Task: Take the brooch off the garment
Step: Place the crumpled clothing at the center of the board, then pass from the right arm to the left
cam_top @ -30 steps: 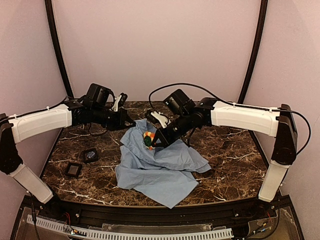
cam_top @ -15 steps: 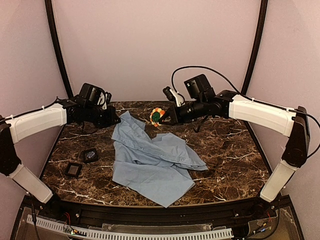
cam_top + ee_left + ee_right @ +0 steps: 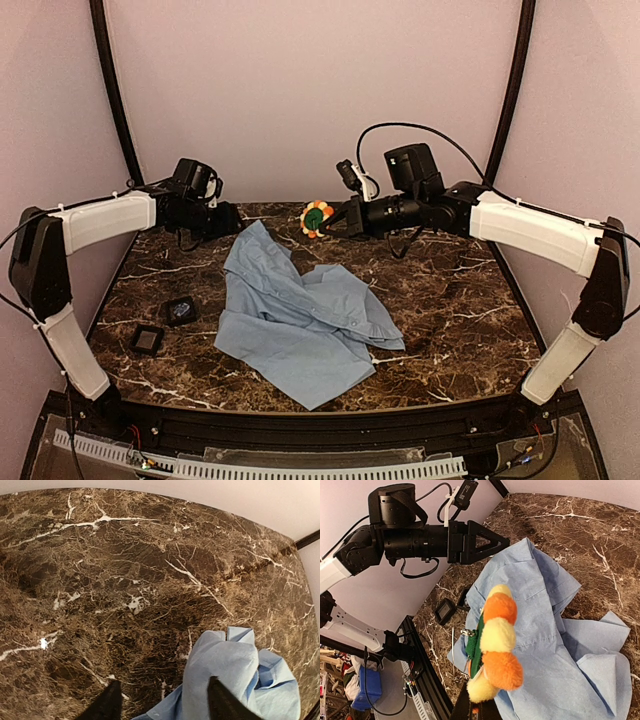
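Note:
The brooch (image 3: 318,217), a flower of orange and yellow pompom petals round a green centre, hangs in the air above the table's back edge, clear of the garment. My right gripper (image 3: 334,222) is shut on it. In the right wrist view the brooch (image 3: 499,639) is edge-on, its pin showing, with the right gripper (image 3: 477,708) pinching its lower edge. The light blue garment (image 3: 300,318) lies crumpled on the marble. My left gripper (image 3: 234,218) hovers open over the shirt's far corner (image 3: 225,665), its fingertips (image 3: 113,700) well apart and holding nothing.
Two small black square pads (image 3: 180,310) (image 3: 147,339) lie on the dark marble table (image 3: 450,300) left of the shirt. Black curved frame rails and pale walls close in the back and sides. My left arm (image 3: 415,535) shows in the right wrist view.
The right gripper pulled the brooch off the shirt and raised it toward the back. The left gripper let go of the shirt and opened; the shirt dropped crumpled.

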